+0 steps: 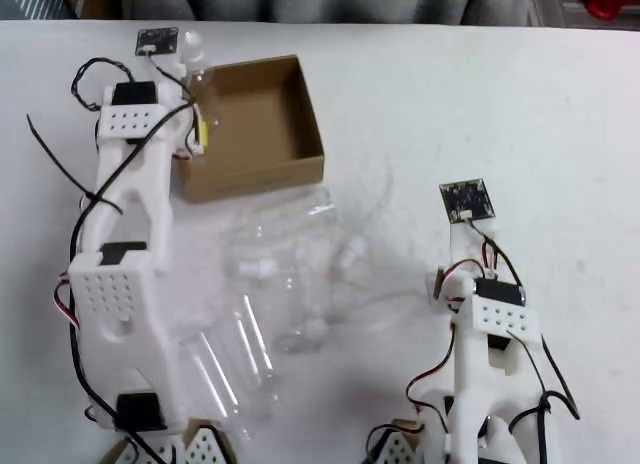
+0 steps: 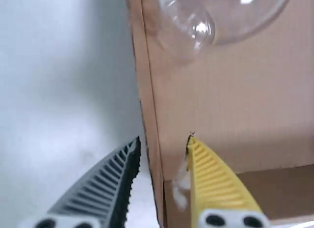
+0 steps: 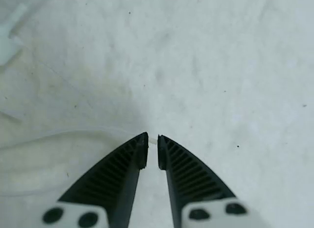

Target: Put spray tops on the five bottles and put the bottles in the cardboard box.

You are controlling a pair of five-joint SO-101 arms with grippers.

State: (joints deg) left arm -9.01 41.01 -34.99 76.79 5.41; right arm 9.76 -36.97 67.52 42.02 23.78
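Bottles point(image 1: 280, 274) of clear plastic lie jumbled on the counter point(image 1: 450, 104), between the two arms and short of the left tool point(image 1: 195, 134); white spray tops point(image 1: 352, 254) show among them. The cardboard box point(image 1: 250, 179) sits at the left tool's tip. From the left wrist, the left tool point(image 2: 164, 139) is released, its grey and yellow fingers straddling the box's point(image 2: 221, 115) side wall, one on each face. Just ahead of its fingertips, one clear bottle point(image 2: 221, 16) rests against the cardboard. The right tool point(image 3: 152, 142) hangs over the white counter, clenched to a thin slit. A white piece point(image 3: 7, 41) lies well ahead of it, off to one side.
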